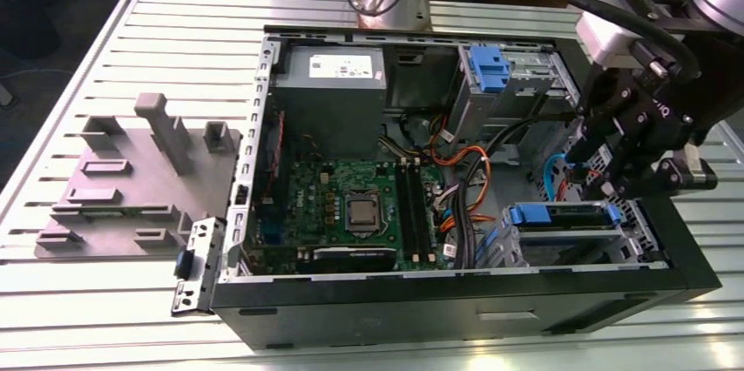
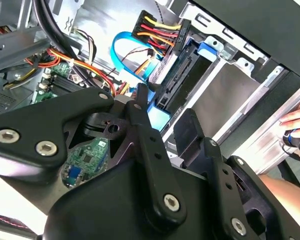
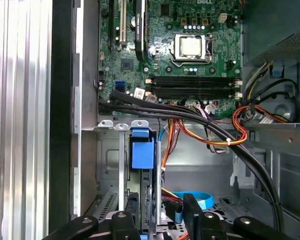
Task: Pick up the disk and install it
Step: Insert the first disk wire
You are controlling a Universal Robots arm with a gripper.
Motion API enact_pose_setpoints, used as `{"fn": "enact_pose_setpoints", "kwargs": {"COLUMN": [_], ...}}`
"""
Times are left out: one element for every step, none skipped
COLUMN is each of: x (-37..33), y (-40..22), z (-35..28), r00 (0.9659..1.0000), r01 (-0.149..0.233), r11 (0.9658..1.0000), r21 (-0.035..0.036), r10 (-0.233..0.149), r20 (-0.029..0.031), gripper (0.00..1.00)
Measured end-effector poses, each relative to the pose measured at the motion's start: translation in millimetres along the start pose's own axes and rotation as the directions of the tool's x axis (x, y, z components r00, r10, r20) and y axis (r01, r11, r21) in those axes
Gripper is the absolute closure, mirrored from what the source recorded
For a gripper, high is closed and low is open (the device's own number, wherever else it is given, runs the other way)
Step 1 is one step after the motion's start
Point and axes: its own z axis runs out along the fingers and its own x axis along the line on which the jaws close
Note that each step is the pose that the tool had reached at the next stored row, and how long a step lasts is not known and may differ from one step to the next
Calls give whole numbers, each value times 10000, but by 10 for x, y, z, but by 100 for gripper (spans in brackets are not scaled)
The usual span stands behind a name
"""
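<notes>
The hand (image 1: 628, 184) hangs inside the open computer case (image 1: 465, 306), straight above the end of the disk (image 1: 570, 215) that lies toward the exterior view's right. The disk is therefore directly beneath it, not off to one side. The disk stands on edge in the grey drive cage (image 1: 581, 247), in the case's corner at the exterior view's lower right. Its blue rail is uppermost, and its long axis runs along the case's near black wall, from the blue tab at the exterior view's left toward the hand. In the first wrist view the hand is spread. Its fingers (image 3: 191, 210) stand one on each side of the disk's thin upper edge, with a gap showing on at least one side, so it pinches nothing. The cage slot beside the disk, toward the black wall, looks unfilled. On the other side room is tight: a bundle of black, orange and yellow cables (image 3: 200, 122) and a blue ribbon cable (image 3: 202, 198) run close to the fingers, with the motherboard (image 1: 337, 192) beyond. The case lies on its side on a slatted metal table (image 1: 93, 319), and a grey parts fixture (image 1: 128, 171) sits well apart at the exterior view's left. In the second wrist view a person's hand (image 2: 296, 122) rests at the table's edge. As things lie, the disk looks seated in its cage.
</notes>
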Motion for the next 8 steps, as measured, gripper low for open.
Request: {"fn": "enact_pose_setpoints", "kwargs": {"x": [-1, 0, 0, 0, 0, 0, 1, 0], "y": [-6, -11, -15, -20, -23, -24, -25, -26], "z": [6, 14, 21, 29, 36, 45, 53, 57], "r00": [10000, 10000, 10000, 10000, 10000, 10000, 10000, 10000], "r01": [0, 0, -1, -1, -1, -3, -3, -2], "r11": [10000, 10000, 10000, 10000, 10000, 10000, 10000, 10000], "r21": [0, 0, 0, 0, 0, 1, 0, 1], "r10": [0, 0, 1, 1, 1, 3, 3, 2], "r20": [-11, -23, -33, -42, -51, -53, -54, -55], "gripper": [52, 52, 52, 52, 52, 52, 52, 52]}}
